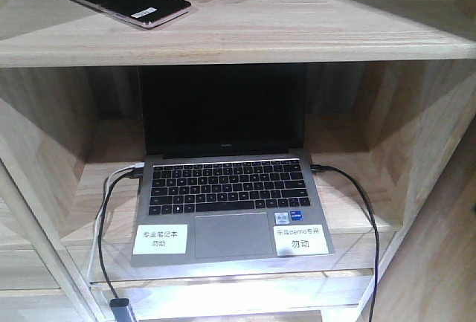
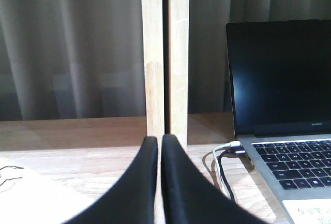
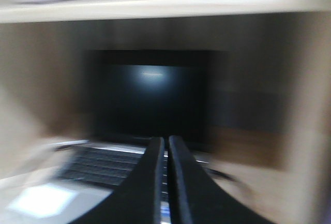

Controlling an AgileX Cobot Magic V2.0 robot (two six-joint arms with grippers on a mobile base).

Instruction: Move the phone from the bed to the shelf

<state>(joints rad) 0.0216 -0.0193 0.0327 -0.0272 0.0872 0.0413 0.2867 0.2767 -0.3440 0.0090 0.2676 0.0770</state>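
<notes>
Phone lying flat on the upper board of the shelf, toward its left end, turned at a slant, white sticker showing near its right end, nothing gripping it

Showing only as a pale smeared streak at the top left of the right wrist view, well above and to the left of the right gripper, on the blurred board edge

Sitting open in the compartment below, a laptop with dark screen, two white labels on its palm rest, a cable plugged into its left side and a second cable leaving its right side

Right gripper pointing at that laptop straight ahead, black fingers pressed nearly together with just a thin slit between, holding nothing; whole view smeared by motion blur

Left gripper likewise nearly closed and holding nothing, fingers all but touching, tips lined up just in front of a pair of upright wooden posts with a dark gap between them

Standing to the right of the left gripper, the laptop with its plugged cables just beside the right finger; hanging behind the posts, a grey curtain; lying to the lower left of it, a white sheet on the board
</notes>
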